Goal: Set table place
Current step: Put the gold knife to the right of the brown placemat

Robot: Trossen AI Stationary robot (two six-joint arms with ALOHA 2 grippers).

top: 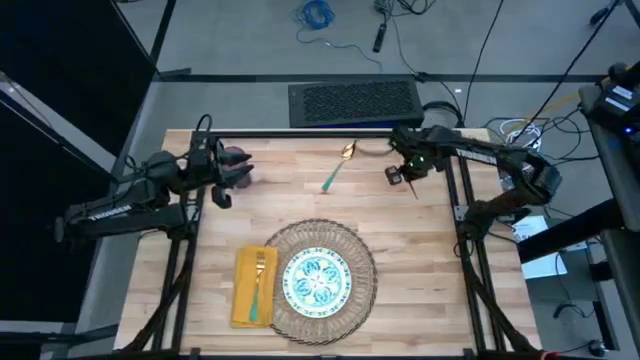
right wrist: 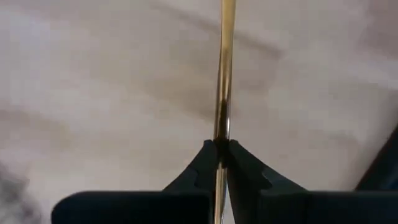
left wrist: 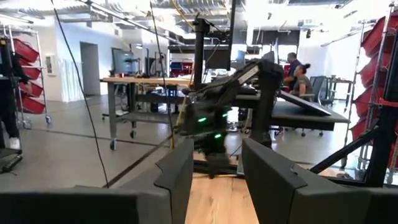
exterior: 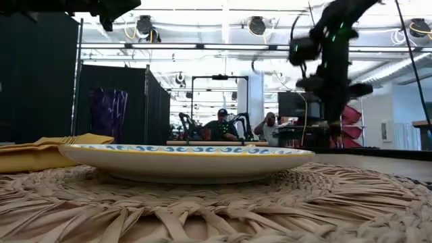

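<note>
The right gripper (right wrist: 219, 152) hung over the far right part of the table (top: 420, 260), its fingers pressed together on a thin gold utensil (right wrist: 224, 93). Which kind of utensil it was could not be told. The grip sat on a narrow shaft only, so in my judgement the piece could pivot or slip during transfer and land crooked or off the mat (top: 362, 262).

The plate (top: 316, 279) lay centred on the mat at the near edge. The napkin (top: 243, 297) lay just beside the mat on its left side, with the fork (top: 259, 275) on top. The spoon (top: 338, 168) lay loose on the far middle of the table, well apart from the setting. It lay near the right arm's likely path, and a low sweep could knock it.

The left gripper (left wrist: 217, 168) waited at the far left with fingers spread and nothing between them. The cup (top: 237, 158) showed just beside it; contact could not be confirmed. A careless move there could tip the cup.
</note>
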